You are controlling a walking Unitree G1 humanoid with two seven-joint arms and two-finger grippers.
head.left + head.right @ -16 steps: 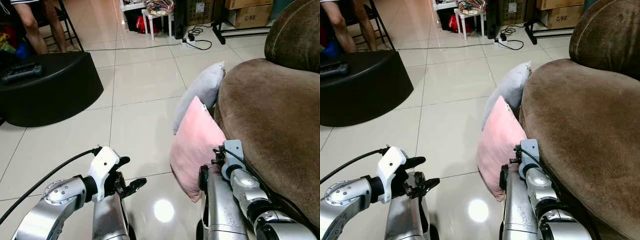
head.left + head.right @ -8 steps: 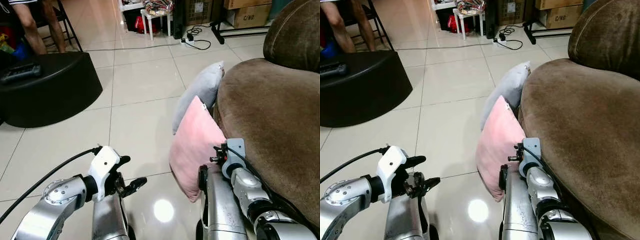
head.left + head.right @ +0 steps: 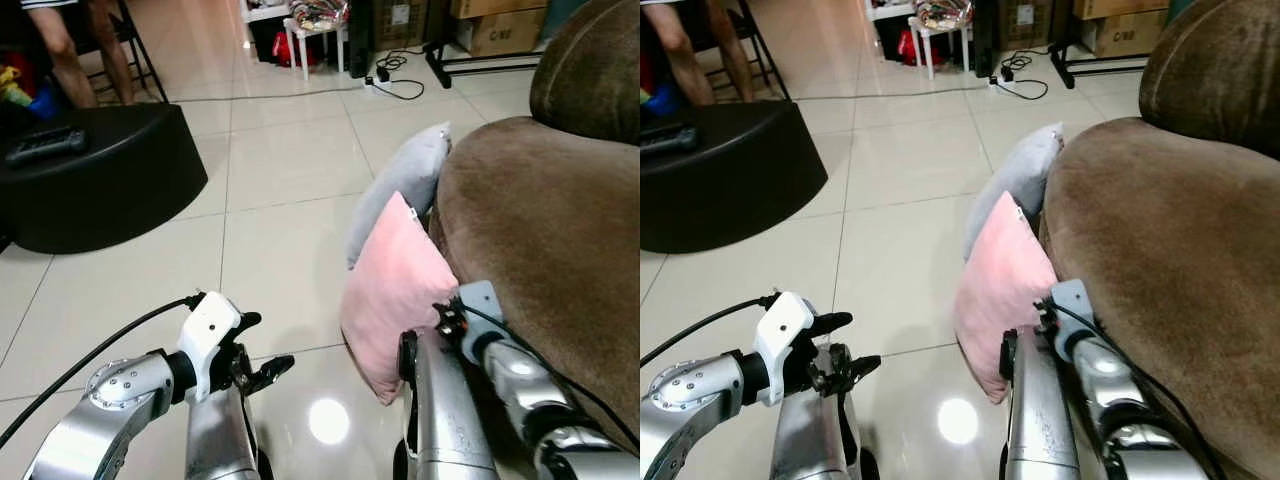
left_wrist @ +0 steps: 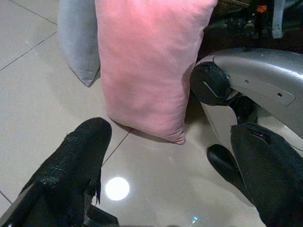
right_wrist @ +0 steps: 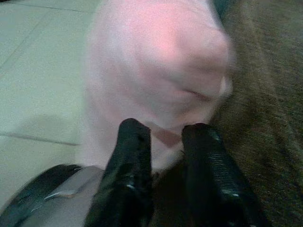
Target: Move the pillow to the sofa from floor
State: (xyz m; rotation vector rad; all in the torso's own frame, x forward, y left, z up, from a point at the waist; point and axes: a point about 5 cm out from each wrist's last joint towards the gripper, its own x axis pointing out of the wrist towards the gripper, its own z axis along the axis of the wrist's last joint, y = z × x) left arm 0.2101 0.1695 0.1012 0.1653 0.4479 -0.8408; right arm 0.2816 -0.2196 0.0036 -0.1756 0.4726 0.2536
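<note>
A pink pillow (image 3: 395, 290) stands on edge on the tiled floor, leaning against the front of the brown sofa (image 3: 540, 230). A grey pillow (image 3: 405, 180) leans behind it. My right wrist (image 3: 480, 305) sits between the pink pillow and the sofa. In the blurred right wrist view, my right gripper (image 5: 165, 130) has a narrow gap between its black fingers, just short of the pink pillow (image 5: 156, 61). My left gripper (image 3: 265, 345) hangs open low on the left, apart from the pillow, which faces it in the left wrist view (image 4: 151, 61).
A black round ottoman (image 3: 110, 190) with a controller (image 3: 45, 143) on it stands at the left. A person's legs (image 3: 70, 50) are behind it. A white stool (image 3: 315, 40), cables (image 3: 395, 85) and boxes (image 3: 500, 30) line the back. Bare tiles lie between ottoman and pillows.
My right wrist has slid a little to the right along the sofa front. The left arm and both pillows have stayed put.
</note>
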